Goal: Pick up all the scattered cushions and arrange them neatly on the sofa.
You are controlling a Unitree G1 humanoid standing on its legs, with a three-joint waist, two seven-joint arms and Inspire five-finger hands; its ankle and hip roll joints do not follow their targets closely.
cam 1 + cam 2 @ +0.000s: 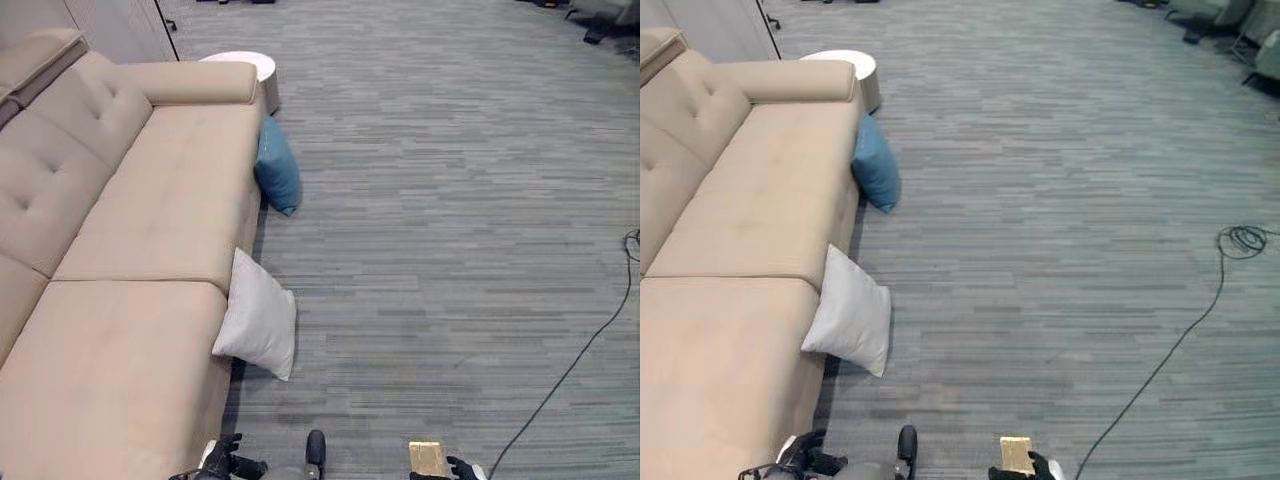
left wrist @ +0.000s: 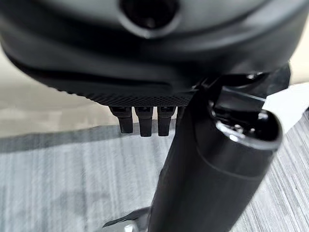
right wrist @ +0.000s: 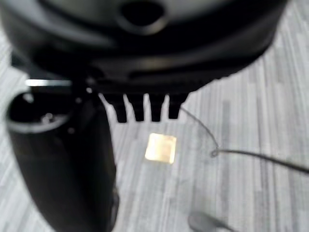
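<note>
Sofa (image 1: 150, 230): beige, along the left of the carpeted floor (image 1: 450, 200), seat bare
White cushion (image 1: 258, 318): on the floor, leaning against the sofa's front edge, nearer the robot
Blue cushion (image 1: 277, 168): on the floor farther along, propped against the sofa front below the armrest
Round white table (image 1: 245, 66): just past the sofa's far armrest
Left hand (image 2: 145, 121): low by the sofa, fingers straight and relaxed, holding nothing
Right hand (image 3: 145, 108): above the carpet, fingers straight, empty
</note>
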